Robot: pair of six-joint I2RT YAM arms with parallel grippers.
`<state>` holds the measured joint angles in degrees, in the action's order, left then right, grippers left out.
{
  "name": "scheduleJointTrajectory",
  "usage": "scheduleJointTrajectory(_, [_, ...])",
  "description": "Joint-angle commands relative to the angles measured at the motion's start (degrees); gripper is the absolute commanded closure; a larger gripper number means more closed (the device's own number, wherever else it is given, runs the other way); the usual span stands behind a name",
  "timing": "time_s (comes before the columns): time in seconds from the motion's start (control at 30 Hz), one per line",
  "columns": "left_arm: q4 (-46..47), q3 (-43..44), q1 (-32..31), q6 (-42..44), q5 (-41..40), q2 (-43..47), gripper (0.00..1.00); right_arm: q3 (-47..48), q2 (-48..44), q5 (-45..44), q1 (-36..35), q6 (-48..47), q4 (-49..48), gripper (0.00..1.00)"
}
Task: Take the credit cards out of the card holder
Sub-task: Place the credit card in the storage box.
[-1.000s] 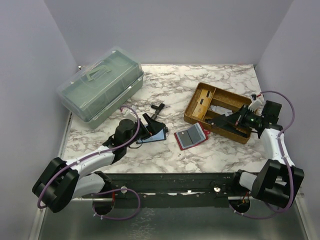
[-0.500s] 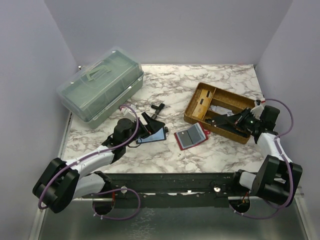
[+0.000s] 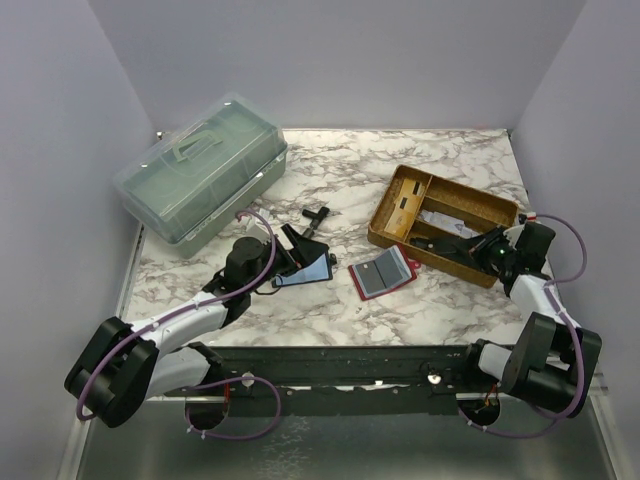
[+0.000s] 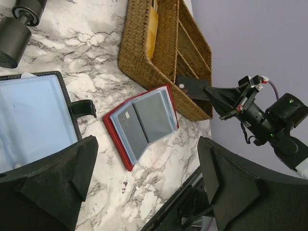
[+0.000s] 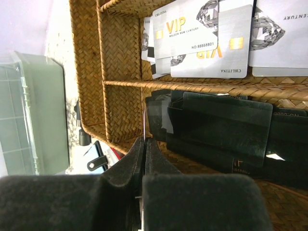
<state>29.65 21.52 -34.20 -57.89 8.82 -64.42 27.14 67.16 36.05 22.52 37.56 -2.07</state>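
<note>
The red card holder (image 3: 380,272) lies open on the marble with grey cards (image 4: 155,115) in its sleeves. A black wallet (image 3: 305,266) with a light blue inside (image 4: 33,120) lies open under my left gripper (image 3: 300,250), which is open and empty, its jaws wide apart (image 4: 144,185). My right gripper (image 3: 465,241) is shut on a thin dark card (image 4: 191,88), seen edge-on in the right wrist view (image 5: 145,126), over the near part of the wicker tray (image 3: 392,222). The gripper's tips (image 5: 145,140) press flat together on it.
The wicker tray (image 5: 120,62) holds silver VIP cards (image 5: 192,33) in one compartment and black cards (image 5: 226,130) in another. A lidded green plastic box (image 3: 200,170) stands at the back left. A black T-shaped tool (image 3: 316,216) lies behind the wallet.
My right arm has drawn back to the right and lowered, still holding the dark card over the tray. The left arm has barely moved.
</note>
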Motion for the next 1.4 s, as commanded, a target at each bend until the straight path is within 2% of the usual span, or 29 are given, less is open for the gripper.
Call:
scheduleJointTrajectory(0.0, [2.1, -0.9, 0.4, -0.3, 1.5, 0.9, 0.08, -0.9, -0.5, -3.4, 0.6, 2.8, -2.8, 0.99])
scheduleJointTrajectory(1.37, [2.3, -6.4, 0.3, -3.4, -1.3, 8.6, 0.08, -2.9, -0.3, -4.5, 2.1, 2.9, -4.8, 0.96])
